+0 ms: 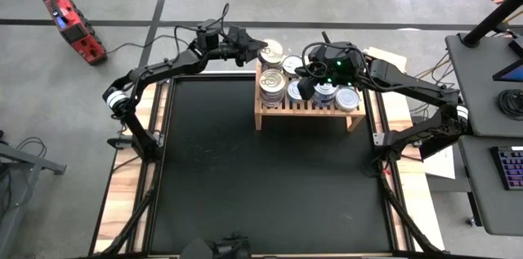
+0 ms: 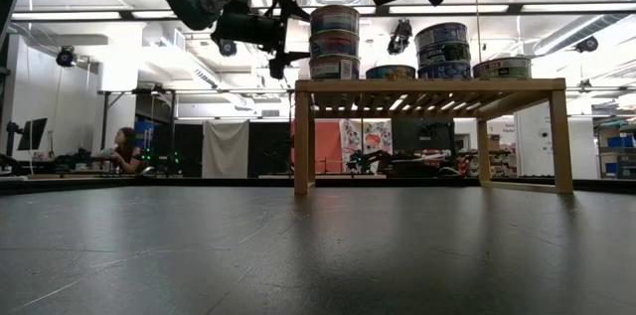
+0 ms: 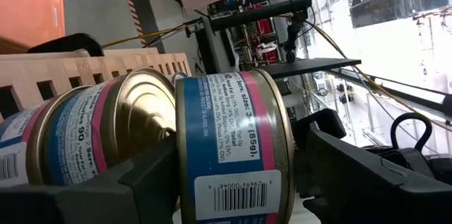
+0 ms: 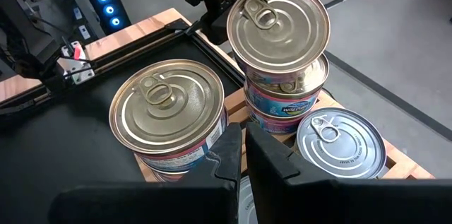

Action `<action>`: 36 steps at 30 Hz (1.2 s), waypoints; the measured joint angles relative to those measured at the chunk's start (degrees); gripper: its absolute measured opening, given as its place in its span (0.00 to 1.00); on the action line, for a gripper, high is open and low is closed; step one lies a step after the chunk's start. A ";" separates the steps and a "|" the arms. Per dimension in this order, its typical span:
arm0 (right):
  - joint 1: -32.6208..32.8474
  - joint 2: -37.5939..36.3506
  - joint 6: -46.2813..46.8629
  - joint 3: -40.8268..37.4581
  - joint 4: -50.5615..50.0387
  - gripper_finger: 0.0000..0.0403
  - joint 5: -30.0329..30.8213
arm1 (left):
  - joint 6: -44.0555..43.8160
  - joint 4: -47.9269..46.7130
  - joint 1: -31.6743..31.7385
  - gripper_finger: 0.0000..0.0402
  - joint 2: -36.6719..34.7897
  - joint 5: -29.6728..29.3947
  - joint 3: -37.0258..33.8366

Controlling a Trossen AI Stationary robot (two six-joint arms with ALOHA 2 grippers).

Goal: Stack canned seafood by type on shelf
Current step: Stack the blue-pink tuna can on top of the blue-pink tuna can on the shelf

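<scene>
The light-wood shelf stands at the far edge of the black mat. Several silver-lidded cans of seafood sit on it. At its far left corner is a stack of three with blue and pink labels, also visible in the right wrist view. My left gripper lies level just left of that stack, open, with one finger above and one below the top can. My right gripper hovers shut above the cans in the shelf's middle.
Other cans on the shelf: a stack near the front left, a single low can and more at the right. A red case lies on the floor at far left. A desk with a keyboard is at right.
</scene>
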 joint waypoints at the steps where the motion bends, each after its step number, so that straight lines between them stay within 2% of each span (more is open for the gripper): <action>1: 0.00 0.00 -0.01 0.00 0.01 0.03 0.00 | -0.18 -0.02 -0.05 0.68 0.00 -0.20 0.00; 25: 0.00 0.00 0.28 0.00 0.00 0.03 0.00 | -5.70 0.36 -0.68 0.68 0.00 -4.59 -0.02; 36: -0.01 0.00 0.46 0.00 0.00 0.03 0.00 | 6.77 0.71 -0.79 0.68 0.00 -4.59 -0.02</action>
